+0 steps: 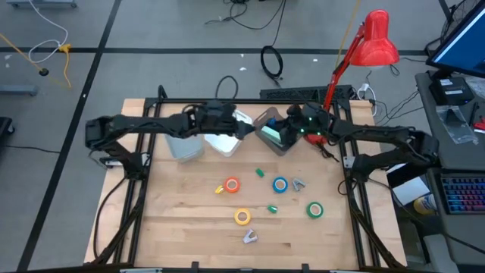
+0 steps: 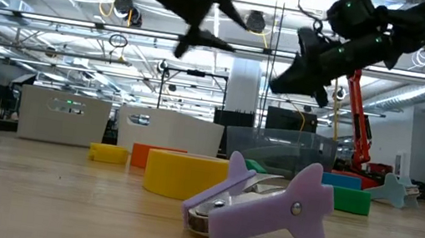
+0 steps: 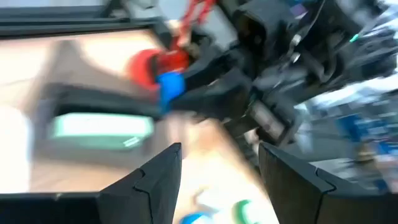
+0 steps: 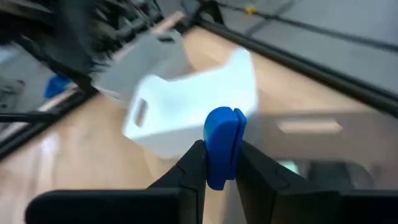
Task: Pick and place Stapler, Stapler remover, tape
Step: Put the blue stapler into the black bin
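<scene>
My right gripper (image 4: 219, 163) is shut on a small blue staple remover (image 4: 221, 134) and hangs over the dark bin (image 1: 267, 120) at the table's far middle. A mint-green stapler (image 3: 102, 126) lies in that bin. My left gripper (image 3: 221, 155) stands open and holds nothing, just left of the dark bin, above the white bin (image 1: 222, 144). Orange (image 1: 232, 184), blue (image 1: 280, 184), yellow (image 1: 242, 216) and green (image 1: 314, 209) tape rolls lie flat on the table. A purple staple remover (image 2: 259, 202) lies on its side near the front edge. My right gripper pinches the blue staple remover's lower part (image 4: 219, 171) between its two fingers. The rounded upper part sticks out past the fingertips. The fingers come from the table's right, slanting slightly down. The remover is lifted clear, above the dark bin.
A grey bin (image 1: 184, 146) stands left of the white one. More small staple removers lie among the tapes, one grey (image 1: 298, 183) and two green (image 1: 260, 173). A red desk lamp (image 1: 375, 42) stands at the far right corner. The table's near left part is bare wood.
</scene>
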Robot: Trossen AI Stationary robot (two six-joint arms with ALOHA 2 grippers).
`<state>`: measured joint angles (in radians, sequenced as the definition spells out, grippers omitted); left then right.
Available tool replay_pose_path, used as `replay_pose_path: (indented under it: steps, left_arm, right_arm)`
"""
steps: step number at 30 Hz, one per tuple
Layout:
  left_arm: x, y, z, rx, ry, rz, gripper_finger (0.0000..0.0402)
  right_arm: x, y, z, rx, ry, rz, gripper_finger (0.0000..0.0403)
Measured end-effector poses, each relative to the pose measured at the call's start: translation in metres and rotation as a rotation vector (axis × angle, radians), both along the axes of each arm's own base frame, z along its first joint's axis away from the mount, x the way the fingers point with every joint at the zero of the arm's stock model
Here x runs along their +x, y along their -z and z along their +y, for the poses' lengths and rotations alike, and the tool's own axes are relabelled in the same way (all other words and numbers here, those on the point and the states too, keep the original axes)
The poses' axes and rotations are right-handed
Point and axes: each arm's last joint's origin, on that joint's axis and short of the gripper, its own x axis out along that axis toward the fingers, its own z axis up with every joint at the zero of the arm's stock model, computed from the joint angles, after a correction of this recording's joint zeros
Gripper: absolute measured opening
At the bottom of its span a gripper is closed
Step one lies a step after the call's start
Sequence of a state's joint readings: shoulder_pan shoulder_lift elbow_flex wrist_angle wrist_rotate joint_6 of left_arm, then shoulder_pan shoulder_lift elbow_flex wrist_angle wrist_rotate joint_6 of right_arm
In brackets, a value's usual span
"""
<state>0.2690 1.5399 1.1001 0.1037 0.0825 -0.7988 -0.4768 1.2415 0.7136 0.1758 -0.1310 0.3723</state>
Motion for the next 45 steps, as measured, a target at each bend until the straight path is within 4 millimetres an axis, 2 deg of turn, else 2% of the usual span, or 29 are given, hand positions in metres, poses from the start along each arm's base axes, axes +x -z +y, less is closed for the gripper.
replay_pose_path:
  steps: [8,12,16,23,28,36,45]
  left_arm:
    - [-0.049,-0.032,-0.012,0.127,-0.142,0.154,0.0216]
    - [-0.063,-0.035,-0.016,0.151,-0.191,0.211,0.0216]
    - [-0.075,-0.019,-0.019,0.11,-0.215,0.166,0.0216]
    - [-0.098,0.016,-0.03,0.062,-0.224,0.01,0.0216]
    - [-0.104,0.034,-0.04,0.032,-0.221,-0.037,0.0216]
    - [-0.104,0.04,-0.049,0.037,-0.209,-0.031,0.0216]
    - [-0.103,0.04,-0.052,0.046,-0.209,-0.032,0.0216]
  right_arm:
    - [-0.013,0.019,-0.001,0.075,0.004,0.215,0.0059]
    - [-0.017,0.024,0.001,0.074,-0.024,0.293,0.0059]
    - [-0.019,0.02,0.002,0.028,-0.088,0.383,0.0059]
    - [-0.018,0.004,0.002,-0.168,-0.27,0.509,0.0059]
    - [-0.016,0.006,0.002,-0.318,-0.405,0.566,0.0059]
    - [-0.006,0.028,-0.002,-0.415,-0.559,0.667,0.0059]
    - [-0.01,0.031,0.0,-0.426,-0.624,0.713,0.0059]
